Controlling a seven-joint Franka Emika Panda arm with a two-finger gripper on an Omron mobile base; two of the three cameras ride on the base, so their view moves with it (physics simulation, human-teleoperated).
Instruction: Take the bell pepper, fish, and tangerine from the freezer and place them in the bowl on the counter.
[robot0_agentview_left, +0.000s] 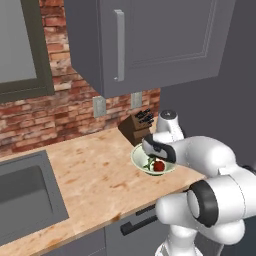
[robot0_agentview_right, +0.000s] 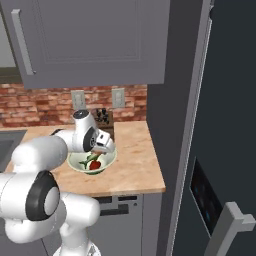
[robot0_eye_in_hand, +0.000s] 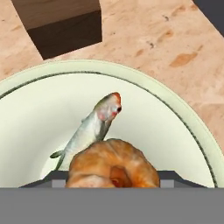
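1. The gripper (robot0_eye_in_hand: 110, 180) hangs directly over the bowl (robot0_eye_in_hand: 26, 83), pointing down into it. The tangerine (robot0_eye_in_hand: 114, 165) sits between the jaws, close under the hand camera and above the bowl floor. Whether the jaws clamp it or stand clear of it cannot be told.

2. The fish (robot0_eye_in_hand: 89, 131) lies inside the bowl just beyond the tangerine. Its head, marked with red, rests up the inner wall toward the far rim, and its tail points back toward the gripper.

3. In the base views, the bell pepper (robot0_agentview_left: 159, 166) lies in the same bowl beside the fish, under the white hand.

4. The bowl stands on the counter (robot0_agentview_left: 90, 175), near its front edge and toward its right end.

5. A wooden knife block (robot0_agentview_left: 135, 128) stands just behind the bowl, apart from its rim, in front of the brick backsplash (robot0_agentview_left: 60, 110).

6. A sink (robot0_agentview_left: 25, 195) is set into the counter well to the left.

7. Grey wall cabinets (robot0_agentview_left: 150, 40) hang above the counter.

8. The freezer (robot0_agentview_right: 230, 100) stands to the right of the counter end, its slate-blue door showing at the right edge of the right base view
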